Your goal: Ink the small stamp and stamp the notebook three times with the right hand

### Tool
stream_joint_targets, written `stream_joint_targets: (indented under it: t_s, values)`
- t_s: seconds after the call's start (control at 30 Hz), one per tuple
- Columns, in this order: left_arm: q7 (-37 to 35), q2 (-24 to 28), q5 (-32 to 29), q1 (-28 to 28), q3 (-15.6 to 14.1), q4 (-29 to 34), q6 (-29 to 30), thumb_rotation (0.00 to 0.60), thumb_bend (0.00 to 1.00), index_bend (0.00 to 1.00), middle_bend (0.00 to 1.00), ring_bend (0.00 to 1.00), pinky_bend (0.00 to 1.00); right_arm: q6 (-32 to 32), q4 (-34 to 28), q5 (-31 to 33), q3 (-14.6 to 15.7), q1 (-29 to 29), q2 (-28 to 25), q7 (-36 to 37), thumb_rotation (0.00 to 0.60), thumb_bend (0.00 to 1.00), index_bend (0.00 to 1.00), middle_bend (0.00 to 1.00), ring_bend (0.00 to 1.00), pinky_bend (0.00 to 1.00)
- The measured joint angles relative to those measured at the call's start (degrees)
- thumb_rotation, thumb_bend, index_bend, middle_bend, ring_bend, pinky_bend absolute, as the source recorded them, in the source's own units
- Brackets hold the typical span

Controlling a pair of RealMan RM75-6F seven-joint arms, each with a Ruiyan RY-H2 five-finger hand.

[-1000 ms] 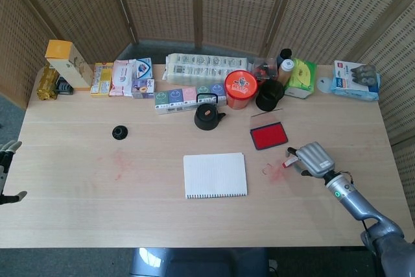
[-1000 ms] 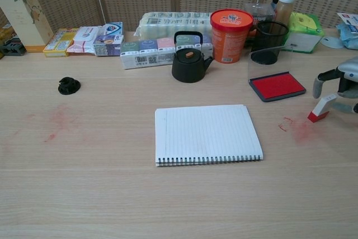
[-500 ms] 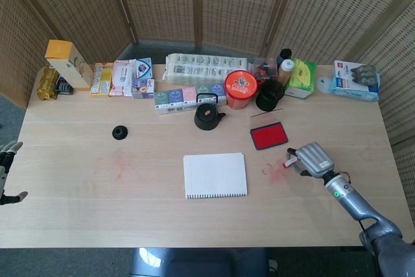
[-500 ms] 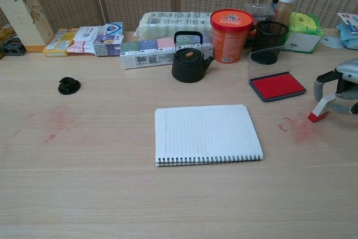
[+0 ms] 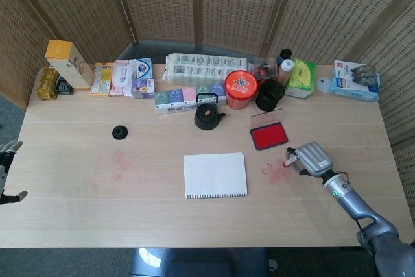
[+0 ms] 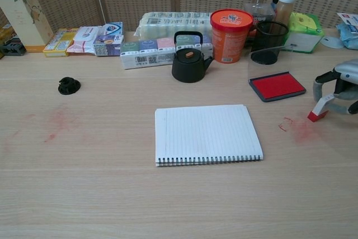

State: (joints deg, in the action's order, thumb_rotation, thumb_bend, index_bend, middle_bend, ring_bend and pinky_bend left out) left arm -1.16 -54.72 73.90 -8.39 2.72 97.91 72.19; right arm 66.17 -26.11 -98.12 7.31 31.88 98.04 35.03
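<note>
Right hand: silver, at the right side of the light wooden table, fingers closed around the small white stamp with a red base. The stamp is tilted, red end down at or just above the tabletop beside a red ink smudge; contact cannot be told.

Left hand: at the far left edge of the head view, off the table, fingers apart, holding nothing.

White lined spiral-bound notebook: lies flat at table centre, page unmarked, spiral along the near edge.

Red ink pad in a dark tray: open, clear lid raised behind it, between notebook and right hand.

Back row: black cast-iron teapot; orange tub with a red lid, printed label not readable; black cup; long clear packet of wrapped rolls; row of pastel boxes with barcodes; green tissue pack; tall cream carton with an orange top. No lettering is legible on any of them.

Small round black object: alone at the left, near a fainter red stain.
</note>
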Motion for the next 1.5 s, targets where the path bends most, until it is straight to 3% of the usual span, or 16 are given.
stream_joint_targets:
  t_s: [0.83, 1.5]
  values:
    - [1.03, -0.24, 0.05, -0.13, -0.24, 0.23, -0.12, 0.6, 0.0, 0.0, 0.0, 0.0, 0.06, 1.73, -1.34, 1.17, -1.11, 0.58, -0.92, -0.38, 0.6, 0.55, 0.62, 1.0, 1.0, 1.0]
    - [0.49, 0.05, -0.1, -0.25, -0.22, 0.07, -0.48, 0.6, 0.0, 0.0, 0.0, 0.0, 0.06, -4.48, -6.69, 5.07, -6.8, 8.07, -0.52, -8.94, 0.6, 0.56, 0.62, 1.0, 1.0, 1.0]
